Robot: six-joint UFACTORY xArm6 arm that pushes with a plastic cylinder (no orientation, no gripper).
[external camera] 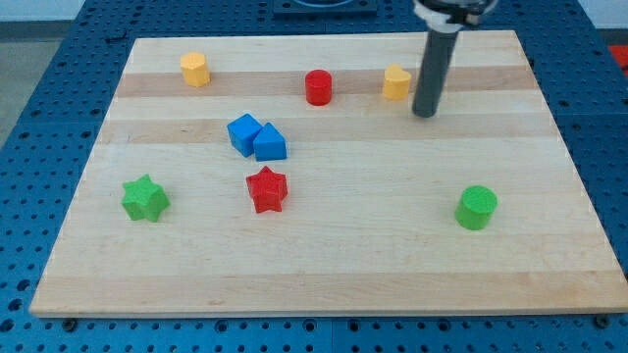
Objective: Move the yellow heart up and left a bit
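Observation:
The yellow heart (396,83) lies near the view's top, right of centre, on the wooden board (324,265). My tip (424,114) is on the board just right of the heart and slightly below it, very close to its right side. The dark rod rises from there to the view's top edge. A second yellow block, a hexagon (195,70), lies at the top left.
A red cylinder (318,87) lies left of the heart. A blue cube (244,133) and a blue triangular block (270,143) touch each other near the middle. A red star (266,189), a green star (145,198) and a green cylinder (477,208) lie lower down.

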